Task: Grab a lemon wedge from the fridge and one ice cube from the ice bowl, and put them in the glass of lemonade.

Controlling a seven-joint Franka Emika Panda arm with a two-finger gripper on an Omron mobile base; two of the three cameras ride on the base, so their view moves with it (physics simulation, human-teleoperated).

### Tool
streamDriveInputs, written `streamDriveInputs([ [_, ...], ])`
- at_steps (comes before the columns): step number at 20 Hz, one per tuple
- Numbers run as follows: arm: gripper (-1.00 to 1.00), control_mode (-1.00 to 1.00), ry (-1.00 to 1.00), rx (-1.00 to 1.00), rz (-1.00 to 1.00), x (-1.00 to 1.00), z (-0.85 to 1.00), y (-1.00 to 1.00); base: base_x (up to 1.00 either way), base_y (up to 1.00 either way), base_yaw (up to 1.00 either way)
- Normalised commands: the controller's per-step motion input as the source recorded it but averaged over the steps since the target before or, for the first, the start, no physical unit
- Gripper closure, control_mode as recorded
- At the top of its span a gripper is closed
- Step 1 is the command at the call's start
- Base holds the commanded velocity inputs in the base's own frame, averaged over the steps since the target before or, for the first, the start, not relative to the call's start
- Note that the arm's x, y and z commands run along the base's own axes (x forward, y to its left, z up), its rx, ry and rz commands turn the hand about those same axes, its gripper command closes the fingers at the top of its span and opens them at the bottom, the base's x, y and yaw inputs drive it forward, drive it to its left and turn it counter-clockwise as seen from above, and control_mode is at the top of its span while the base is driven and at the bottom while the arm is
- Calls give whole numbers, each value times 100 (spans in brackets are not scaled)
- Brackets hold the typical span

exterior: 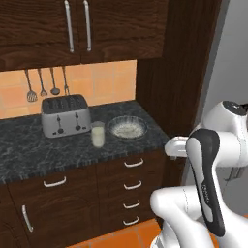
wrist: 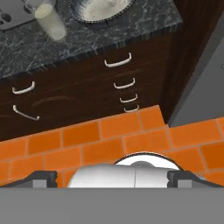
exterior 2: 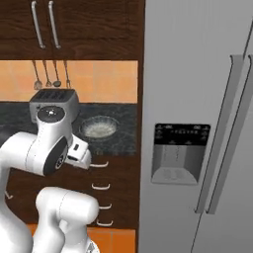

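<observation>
Gripper [wrist: 112, 178] spread wide, nothing between the tips, hanging well above the orange floor tiles [wrist: 109, 140] and looking down at them in the hand view. Tips poking up dark at the bottom corners, far apart.

Glass [exterior: 98, 134] standing upright on the dark speckled counter [exterior: 29, 150], near the front edge, full of pale creamy-yellow stuff. Just right of the toaster [exterior: 65, 116], just left of the ice bowl [exterior: 128, 127], not touching either as far as can be told. Bowl sitting closer to the counter's right end, whitish speckled contents inside. Same pair showing at the top of the hand view: glass [wrist: 47, 19] left, bowl [wrist: 103, 8] right, drawer handles below them.

Fridge [exterior 2: 197, 123] filling the right side of the right base view, both doors closed, two long vertical handles side by side, black dispenser panel [exterior 2: 181, 153] on the left door. Tall dark wood panel [exterior: 179, 72] between fridge and counter.

Utensils [exterior: 46, 85] hanging on the orange tile wall behind the toaster. Upper cabinets [exterior: 77, 29] shut.

Arm folded up in front of the drawers [exterior: 128, 186], elbow high, wrist pointing toward the counter's right end.
</observation>
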Motion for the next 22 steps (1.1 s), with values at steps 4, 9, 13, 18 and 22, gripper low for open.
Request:
streamDriveInputs([
  [4, -100, 100, 0, 0, 0, 0, 0, 0, -6, -100, 7],
  [9, -100, 100, 0, 0, 0, 0, 0, 0, 0, -100, 17],
  [13, -100, 100, 0, 0, 0, 0, 0, 0, 2, -100, 10],
  [18, -100, 100, 0, 0, 0, 0, 0, 0, 17, -79, 3],
  [22, -100, 100, 0, 0, 0, 0, 0, 0, -1, -25, 4],
])
